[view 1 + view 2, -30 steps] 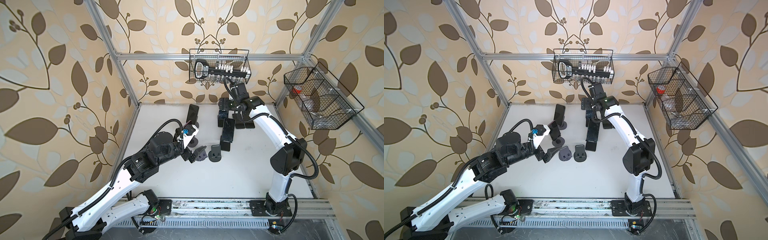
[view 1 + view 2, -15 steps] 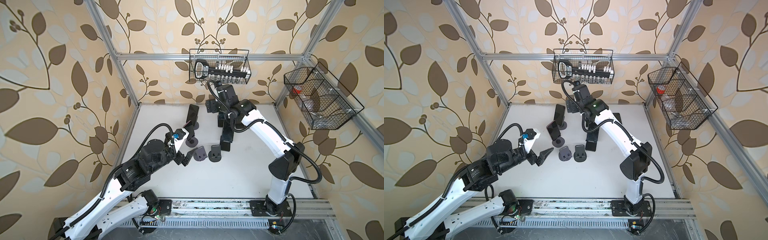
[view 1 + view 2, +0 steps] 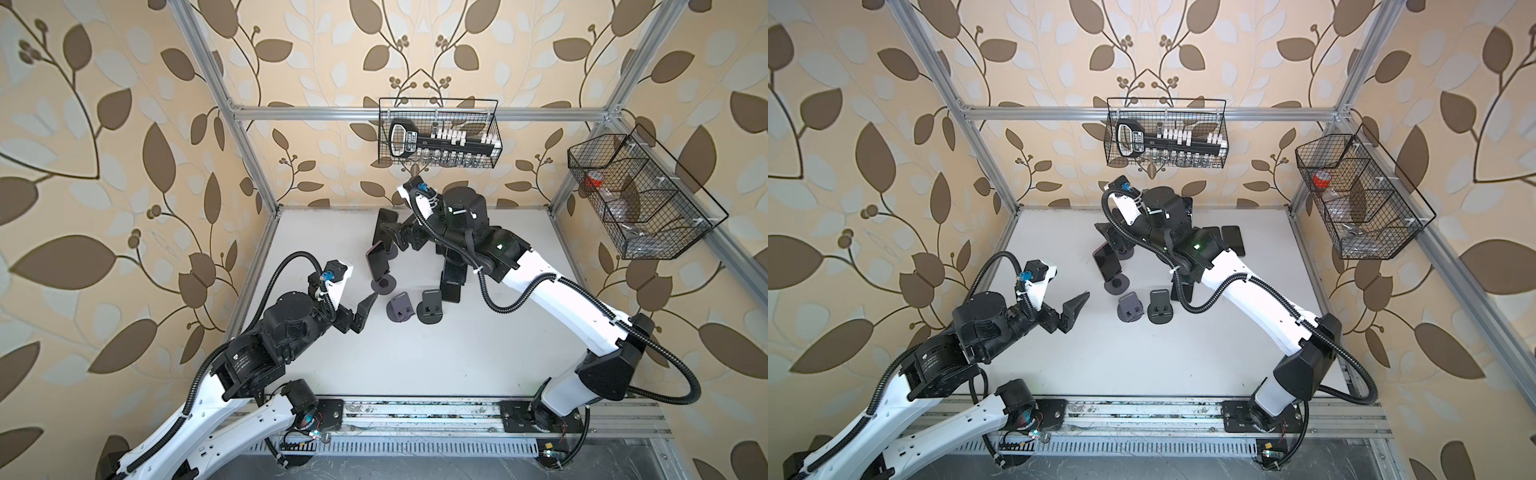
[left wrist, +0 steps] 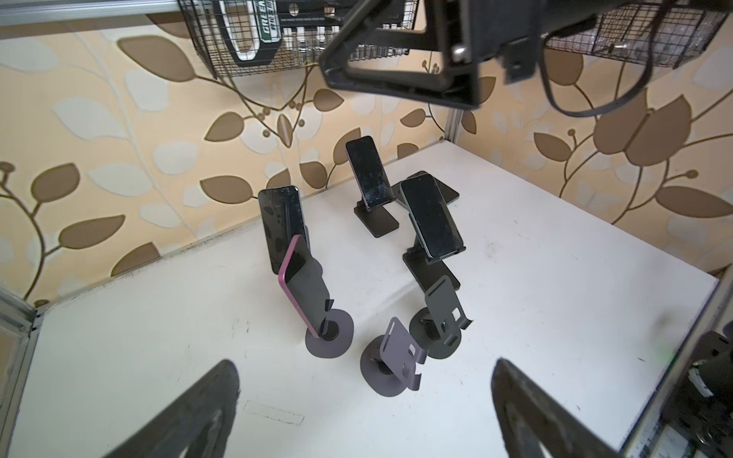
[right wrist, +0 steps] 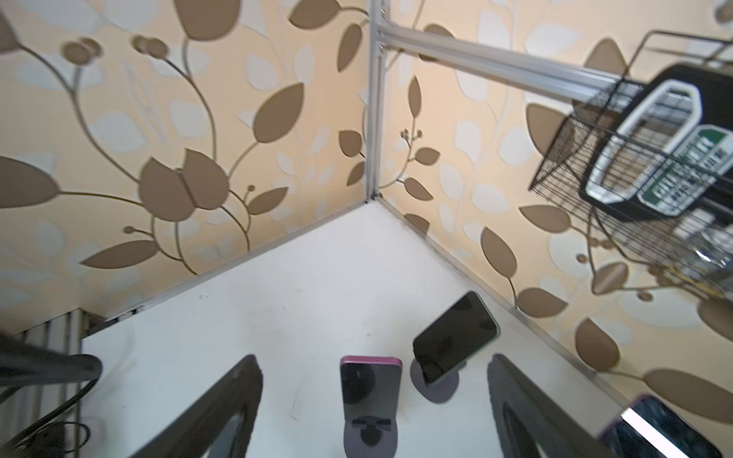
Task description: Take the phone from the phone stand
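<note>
Right pincer, spread high above the pink phone, would touch nothing if it closes now; left pincer hangs spread.

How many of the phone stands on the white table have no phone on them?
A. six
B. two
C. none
B: in the left wrist view, the purple-grey metal stand and the dark grey metal stand beside it are the only ones that hold nothing.
</note>
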